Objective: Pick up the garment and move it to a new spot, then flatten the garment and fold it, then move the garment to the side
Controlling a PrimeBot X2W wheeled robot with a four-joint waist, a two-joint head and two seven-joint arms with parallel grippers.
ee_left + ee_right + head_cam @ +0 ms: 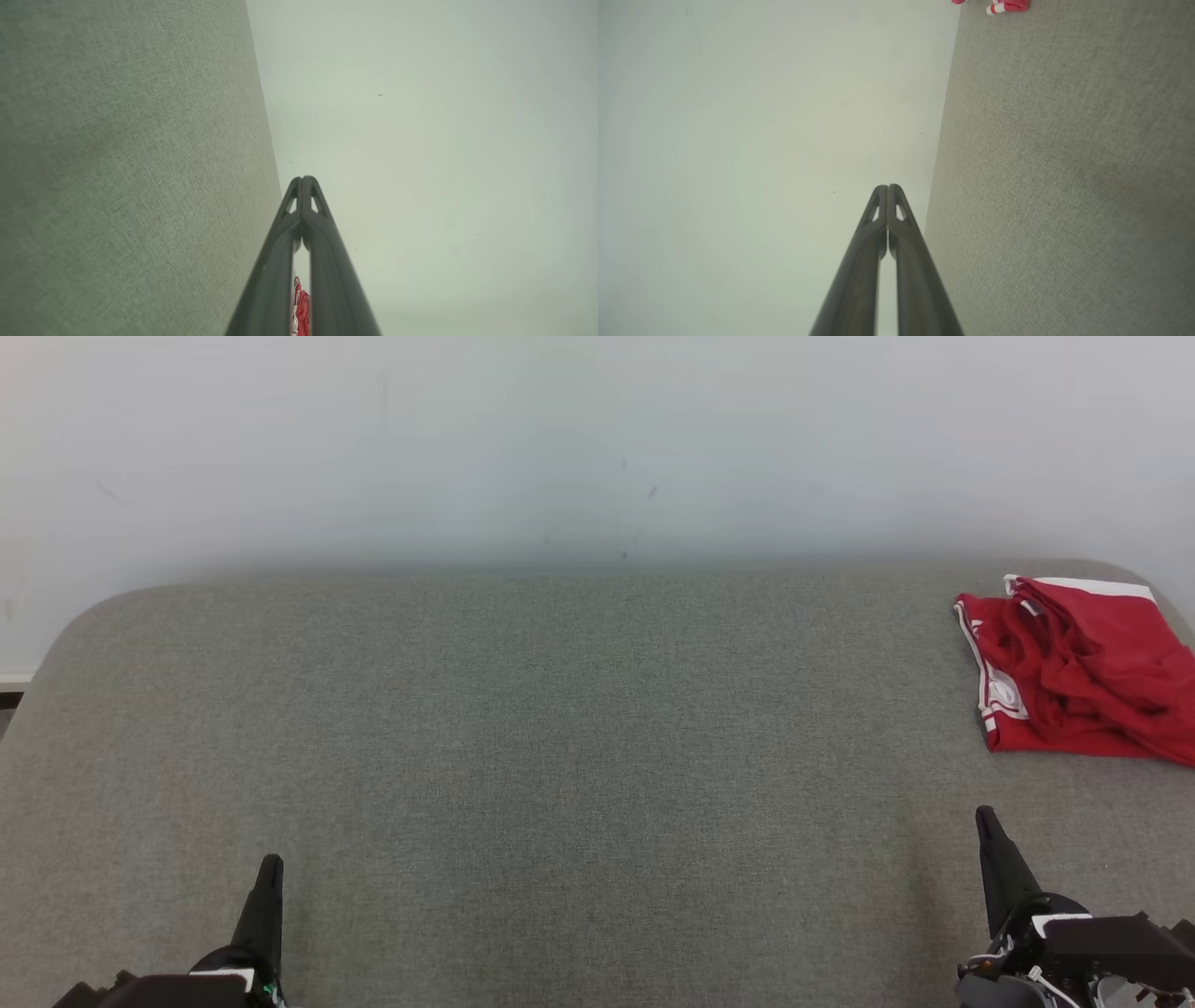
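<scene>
The garment (1083, 677), red with white trim, lies folded in a rough rectangle at the far right of the grey fabric table (560, 728). A sliver of the garment (301, 305) shows between the left fingers (275, 261), and its striped edge (1006, 6) sits at the top of the right wrist view. My left gripper (269, 870) rests at the lower left, shut with nothing in it. My right gripper (986, 821) rests at the lower right, shut and empty, a short way in front of the garment. In both wrist views the fingertips meet: left gripper (302, 179), right gripper (887, 187).
A pale wall (597, 439) stands right behind the table's far edge. The table has rounded back corners, and a strip of floor shows at the far left.
</scene>
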